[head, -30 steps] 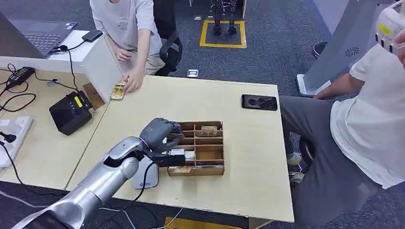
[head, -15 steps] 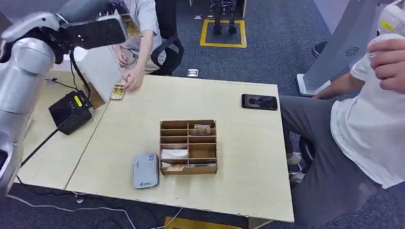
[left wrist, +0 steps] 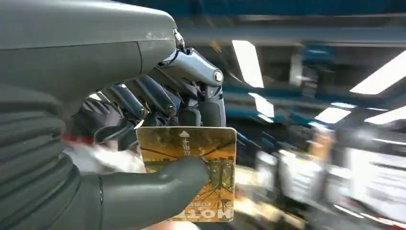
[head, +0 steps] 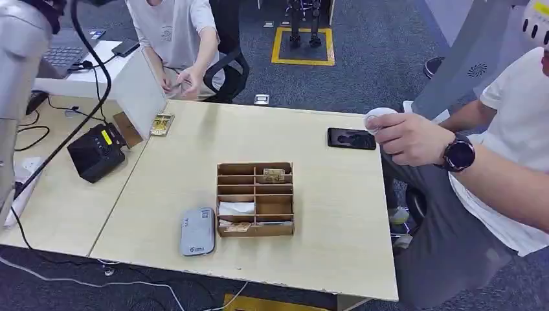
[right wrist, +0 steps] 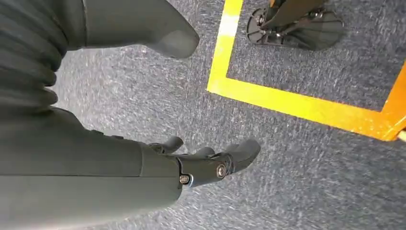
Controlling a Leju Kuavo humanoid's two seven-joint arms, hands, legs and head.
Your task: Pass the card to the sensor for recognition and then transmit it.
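1. Yellow-printed card (left wrist: 191,172) pinched between the grey thumb and dark fingers of the left hand (left wrist: 158,143), as seen from the left wrist; face of the card toward the camera, background blurred, ceiling lights behind.
2. Left arm (head: 19,52) raised high at the head view's upper left, well above the table (head: 336,214).
3. Right hand (right wrist: 206,163) hanging over the carpeted floor, fingers apart and loosely curved, holding nothing.
4. Grey sensor pad (head: 197,231) lying flat on the table just beside the wooden compartment box (head: 255,199), on its left; further cards visible in the box compartments.
5. Step in hand, judged: card lifted and carried; recognition at the sensor pad not confirmed by these views.
6. Next move, judged: bring the card down flat and close over the sensor pad, then pass onward, possibly to the seated person (head: 171,32) across the table. Firm pinch required; risk of the card slipping or tilting during the swing.
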